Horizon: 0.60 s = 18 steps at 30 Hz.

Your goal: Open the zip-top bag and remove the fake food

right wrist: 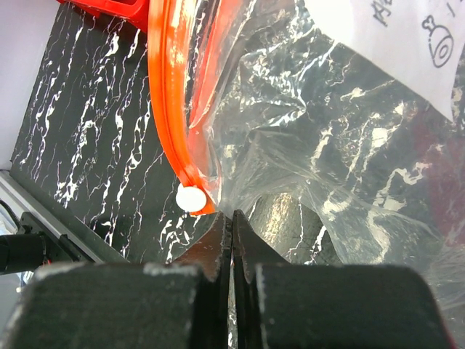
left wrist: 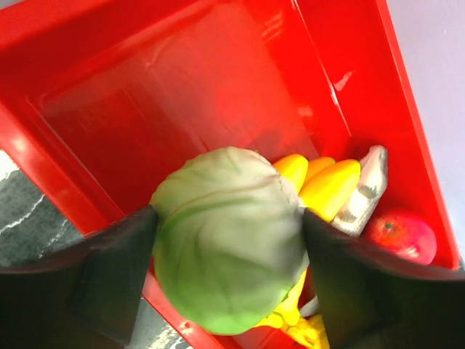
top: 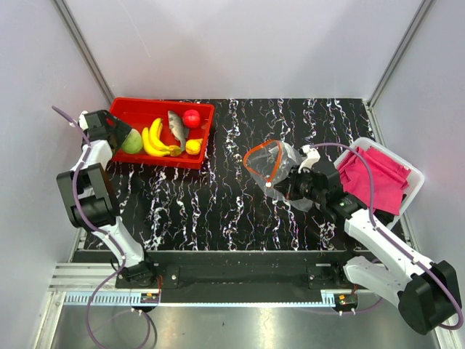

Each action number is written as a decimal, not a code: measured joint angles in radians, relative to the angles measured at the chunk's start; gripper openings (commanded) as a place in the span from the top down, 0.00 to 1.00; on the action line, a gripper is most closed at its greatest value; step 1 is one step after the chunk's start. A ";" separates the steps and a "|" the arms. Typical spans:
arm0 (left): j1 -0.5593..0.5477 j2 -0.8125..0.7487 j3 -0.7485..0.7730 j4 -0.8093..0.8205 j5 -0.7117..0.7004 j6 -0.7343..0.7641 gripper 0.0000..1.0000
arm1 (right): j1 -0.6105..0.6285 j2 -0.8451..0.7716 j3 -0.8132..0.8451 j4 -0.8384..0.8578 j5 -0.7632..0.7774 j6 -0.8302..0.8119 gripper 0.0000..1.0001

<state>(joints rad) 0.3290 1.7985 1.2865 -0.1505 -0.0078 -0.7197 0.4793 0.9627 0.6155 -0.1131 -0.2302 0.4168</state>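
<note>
The left end effector [left wrist: 229,251] holds a green toy cabbage [left wrist: 218,203] clamped between its two black fingers, one pressed to each side of the pale, veined, leafy ball. It sits at the left end of the red tray [top: 156,109], over the near-left corner; whether the cabbage touches the tray floor cannot be told. Further right inside the tray lie the yellow banana bunch [top: 154,138], the grey-silver fish [top: 176,127], the red round fruit [top: 192,118] towards the far right corner and the small yellow-orange fruit [top: 193,146] by the near right wall. The right end effector [right wrist: 232,227] has its fingers pinched flat together on a fold of the zip-top bag [right wrist: 327,145], just beside the end of the zip strip [right wrist: 163,94], where a small white knob [right wrist: 192,197] sits. The bag is clear, crinkled plastic with bright glints, a white printed label [right wrist: 392,36] on one face, and its orange-red strip curved into a gaping loop in the top view. It is held up over the black, white-veined tabletop [top: 218,211] to the right of the red tray, apart from it. Further right of the tray, beyond the bag, a white bin [top: 415,178] holds pink cloth [top: 378,178].
</note>
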 measured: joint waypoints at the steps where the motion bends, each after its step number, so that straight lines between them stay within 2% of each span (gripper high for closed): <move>1: 0.003 -0.001 0.002 -0.006 -0.005 -0.003 0.04 | 0.000 0.000 0.000 0.000 0.000 0.001 1.00; 2: 0.004 -0.002 0.002 -0.014 -0.008 -0.002 0.01 | 0.000 0.000 0.000 0.000 0.000 0.002 1.00; 8: 0.006 -0.048 -0.010 -0.060 -0.021 -0.003 0.01 | 0.000 0.008 0.002 0.000 -0.005 0.006 1.00; 14: -0.014 -0.192 -0.034 -0.129 -0.019 -0.002 0.01 | 0.000 0.072 0.064 -0.015 -0.007 -0.013 1.00; 18: -0.090 -0.338 -0.109 -0.141 -0.018 0.006 0.01 | 0.000 0.142 0.136 -0.020 0.018 -0.060 1.00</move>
<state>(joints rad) 0.2394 1.4605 1.1778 -0.2916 -0.0254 -0.7136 0.4793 1.1049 0.7517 -0.1329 -0.2127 0.3573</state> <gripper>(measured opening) 0.985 0.007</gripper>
